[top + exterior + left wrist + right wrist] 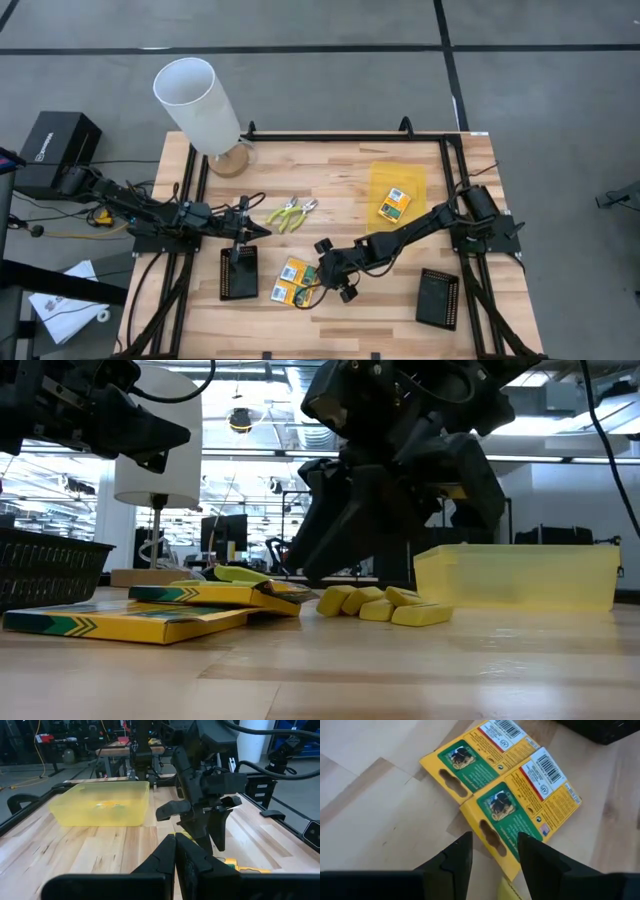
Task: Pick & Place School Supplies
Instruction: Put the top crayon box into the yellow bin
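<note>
1. The right gripper (318,283) hangs low at the centre bottom of the high view, fingers spread and holding nothing, over the edge of two yellow-and-green boxes (293,281) lying side by side on the table (340,190)
2. A third box (394,205) lies in the translucent yellow tray (378,178), right of centre
3. Yellow sticks (385,606) sit in a cluster just beside the two boxes
4. The pliers (291,212) lie left of centre
5. The left gripper (258,230), fingers pressed together and empty, hovers above a black mesh tray (239,273) at lower left
</note>
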Robot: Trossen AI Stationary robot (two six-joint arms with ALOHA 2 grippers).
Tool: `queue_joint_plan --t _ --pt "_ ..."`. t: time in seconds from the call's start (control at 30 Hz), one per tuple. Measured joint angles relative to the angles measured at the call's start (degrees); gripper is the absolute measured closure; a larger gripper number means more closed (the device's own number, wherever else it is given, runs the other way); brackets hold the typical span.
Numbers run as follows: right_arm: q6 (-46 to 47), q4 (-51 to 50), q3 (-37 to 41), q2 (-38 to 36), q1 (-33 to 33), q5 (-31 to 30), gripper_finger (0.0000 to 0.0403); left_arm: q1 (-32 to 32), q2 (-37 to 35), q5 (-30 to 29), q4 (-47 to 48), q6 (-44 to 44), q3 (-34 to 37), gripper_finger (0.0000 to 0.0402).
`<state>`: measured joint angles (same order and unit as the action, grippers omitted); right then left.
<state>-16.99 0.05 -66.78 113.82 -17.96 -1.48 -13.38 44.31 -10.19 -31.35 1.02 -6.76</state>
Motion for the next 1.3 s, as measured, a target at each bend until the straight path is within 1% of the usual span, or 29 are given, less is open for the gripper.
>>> queue_joint_plan --t 0.3,0.37,0.43,0.53,0.63,0.77,0.83,0.87,0.93,1.0,1.03,1.17,1.3 --pt "0.3 0.1 0.2 0.0 0.0 0.0 0.0250 0.0 0.0 0.0 0.0 0.0 0.0 0.0399" --pt "0.5 2.0 0.1 1.4 0.0 0.0 0.0250 0.0 0.0 0.0 0.0 0.0 0.0 0.0399" --pt "0.5 1.3 0.5 2.0 0.0 0.1 0.0250 0.0 0.0 0.0 0.0 0.0 0.0 0.0399" --pt "0.5 4.6 -0.2 4.5 0.0 0.1 0.0249 -0.1 0.0 0.1 0.0 0.0 0.0 0.0399" --pt "0.3 4.8 0.0 4.8 0.0 0.0 0.0247 -0.1 0.0 0.2 0.0 0.0 0.0 0.0399" --pt "0.5 8.0 0.0 5.9 0.8 -0.4 0.0248 -0.1 0.0 0.3 0.0 0.0 0.0 0.0399" --pt "0.5 8.9 0.0 6.0 1.2 -1.7 0.0261 -0.1 0.0 0.3 0.0 0.0 0.0 0.0399" --pt "0.4 8.9 0.0 6.0 1.5 -2.6 0.0274 -0.1 0.0 0.4 0.0 0.0 0.0 0.0399" --pt "0.3 8.7 0.0 6.1 2.2 -3.9 0.0314 -0.1 0.0 0.4 0.0 0.0 0.0 0.0399" --pt "0.3 8.7 0.0 6.1 2.8 -4.6 0.0372 -0.1 0.0 0.4 0.0 0.0 0.0 0.0399" --pt "0.2 8.7 0.0 6.1 3.1 -4.7 0.0386 -0.1 0.0 0.4 0.0 0.0 0.0 0.0399" --pt "0.3 8.5 0.0 6.1 3.8 -4.4 0.0399 -0.1 0.0 0.5 0.0 0.0 0.0 0.0399" --pt "-0.1 7.9 0.1 5.2 3.8 -3.0 0.0401 -0.1 0.0 0.5 0.0 0.0 0.0 0.0399"
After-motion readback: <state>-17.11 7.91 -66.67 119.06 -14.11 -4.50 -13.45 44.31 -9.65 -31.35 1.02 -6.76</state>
